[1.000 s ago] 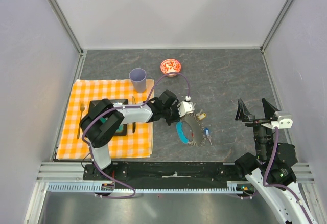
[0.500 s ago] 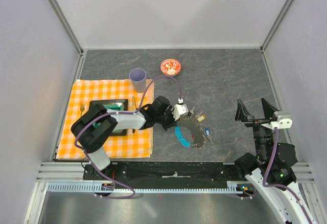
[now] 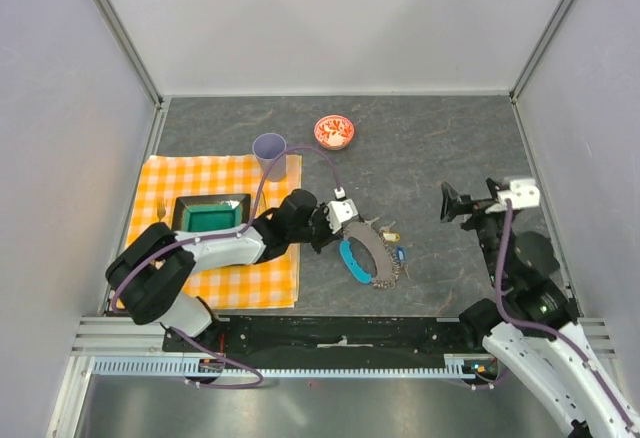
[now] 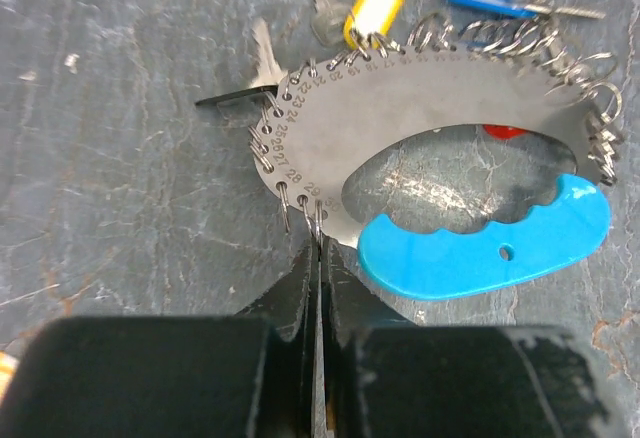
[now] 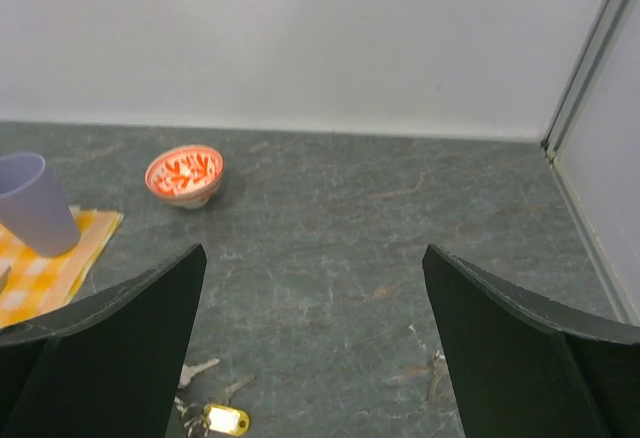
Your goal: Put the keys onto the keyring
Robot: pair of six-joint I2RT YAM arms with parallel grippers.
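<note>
keys (image 4: 263,53): 4 by tag, yellow (image 4: 372,3), blue (image 4: 490,0), black (image 4: 235,100), red (image 4: 505,131); two bare blades show, by the yellow and black tags
keyring (image 4: 440,93): 1, a flat grey plate ring with numbered holes, small split rings along the outer rim, and 1 blue crescent (image 4: 480,253)
where: tilted, its end at the left gripper raised off the table (image 3: 430,148), near the right edge of the cloth (image 3: 160,173); keys hug its far-right rim; red tag is under it, seen through the opening
axis: from above, runs diagonally far-left to near-right; crescent faces the cloth, keys on the opposite side
attached: cannot tell
left gripper (image 4: 315,258): closed, tips against the rim beside the crescent's end; cannot tell whether they nip a split ring
right gripper (image 3: 470,203): spread wide, empty, in the air well right of the keys
others: 1 cup (image 3: 269,148), 1 bowl (image 3: 333,131), 1 cloth, 1 green tray, 1 fork, 1 knife
</note>
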